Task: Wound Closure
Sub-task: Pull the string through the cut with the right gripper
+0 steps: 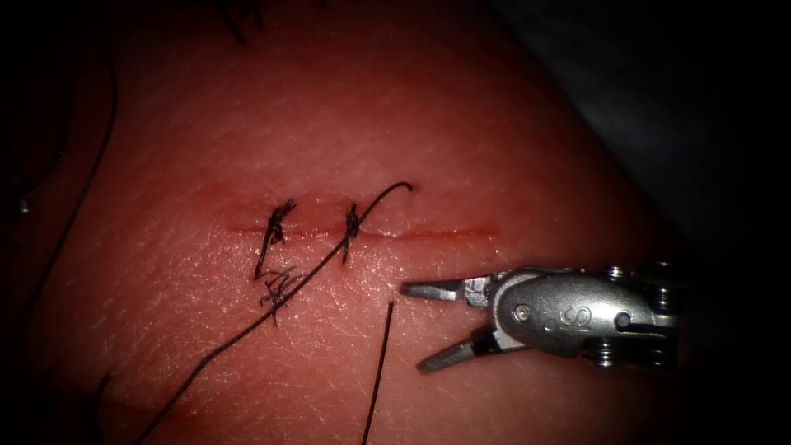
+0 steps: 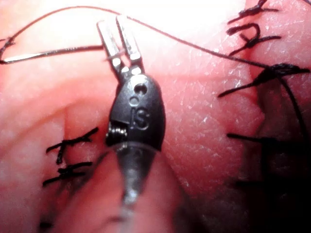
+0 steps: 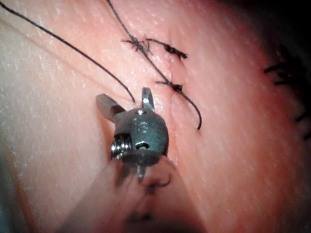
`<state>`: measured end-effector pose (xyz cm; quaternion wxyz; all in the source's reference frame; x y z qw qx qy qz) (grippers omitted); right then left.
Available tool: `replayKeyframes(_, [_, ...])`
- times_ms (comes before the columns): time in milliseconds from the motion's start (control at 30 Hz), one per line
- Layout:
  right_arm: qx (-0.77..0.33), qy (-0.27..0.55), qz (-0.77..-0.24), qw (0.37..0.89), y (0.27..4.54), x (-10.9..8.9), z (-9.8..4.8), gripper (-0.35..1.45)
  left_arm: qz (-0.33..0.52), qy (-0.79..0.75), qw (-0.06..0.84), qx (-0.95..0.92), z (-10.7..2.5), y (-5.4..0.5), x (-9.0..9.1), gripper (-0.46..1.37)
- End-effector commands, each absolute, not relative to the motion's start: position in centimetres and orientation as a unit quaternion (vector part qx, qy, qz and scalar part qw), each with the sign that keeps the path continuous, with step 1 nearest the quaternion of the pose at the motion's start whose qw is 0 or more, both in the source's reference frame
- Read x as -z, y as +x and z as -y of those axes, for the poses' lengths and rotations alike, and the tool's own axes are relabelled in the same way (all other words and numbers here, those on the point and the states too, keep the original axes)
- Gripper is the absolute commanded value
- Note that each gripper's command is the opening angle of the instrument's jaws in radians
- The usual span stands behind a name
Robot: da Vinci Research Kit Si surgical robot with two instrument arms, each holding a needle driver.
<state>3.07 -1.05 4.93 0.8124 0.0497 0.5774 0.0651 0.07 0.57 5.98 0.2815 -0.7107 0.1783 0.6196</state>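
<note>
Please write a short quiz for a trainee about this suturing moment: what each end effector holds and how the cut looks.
1. True or false: the right end effector is shut on the thread.
2. How many knots sit on the cut? A: one. B: two. C: four.
3. Fill in: the left end effector is beside the ____.

Key
1. False: its jaws are open and hold nothing, below the cut.
2. B.
3. Needle: it is not gripped and lies outside the tissue.
</note>
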Motion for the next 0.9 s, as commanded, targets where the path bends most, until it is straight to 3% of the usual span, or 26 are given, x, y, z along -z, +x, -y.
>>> replayKeyframes(33, [-0.068, 0.046, -0.578, 0.812, 3.11, -4.94, 1.07, 1.13, -0.178, -0.711, 0.277, -0.621, -0.57, 0.07, -5.98, -0.35])
replayKeyframes(167, [-0.071, 0.041, -0.576, 0.813, 3.23, -4.97, 1.11, 1.13, -0.178, -0.711, 0.277, -0.621, -0.57, 0.07, -5.98, -0.35])
replayKeyframes(233, [-0.071, 0.039, -0.575, 0.814, 3.28, -5.00, 1.13, 1.08, -0.178, -0.711, 0.277, -0.621, -0.57, 0.07, -5.98, -0.35])
replayKeyframes(267, [-0.071, 0.038, -0.575, 0.815, 3.30, -5.01, 1.14, 0.96, -0.178, -0.711, 0.277, -0.621, -0.57, 0.07, -5.98, -0.35])
replayKeyframes(300, [-0.070, 0.036, -0.575, 0.814, 3.31, -5.03, 1.16, 0.64, -0.178, -0.712, 0.277, -0.621, -0.57, 0.07, -5.98, -0.35])
replayKeyframes(333, [-0.072, 0.038, -0.574, 0.815, 3.31, -5.04, 1.17, 0.43, -0.178, -0.712, 0.277, -0.621, -0.56, 0.07, -5.97, -0.35])
replayKeyframes(400, [-0.071, 0.042, -0.572, 0.816, 3.30, -5.05, 1.18, -0.33, -0.178, -0.712, 0.277, -0.621, -0.56, 0.07, -5.97, -0.35])
replayKeyframes(900, [-0.063, 0.068, -0.564, 0.820, 3.14, -4.95, 1.33, -0.35, -0.176, -0.712, 0.279, -0.620, -0.56, 0.05, -5.97, -0.35])
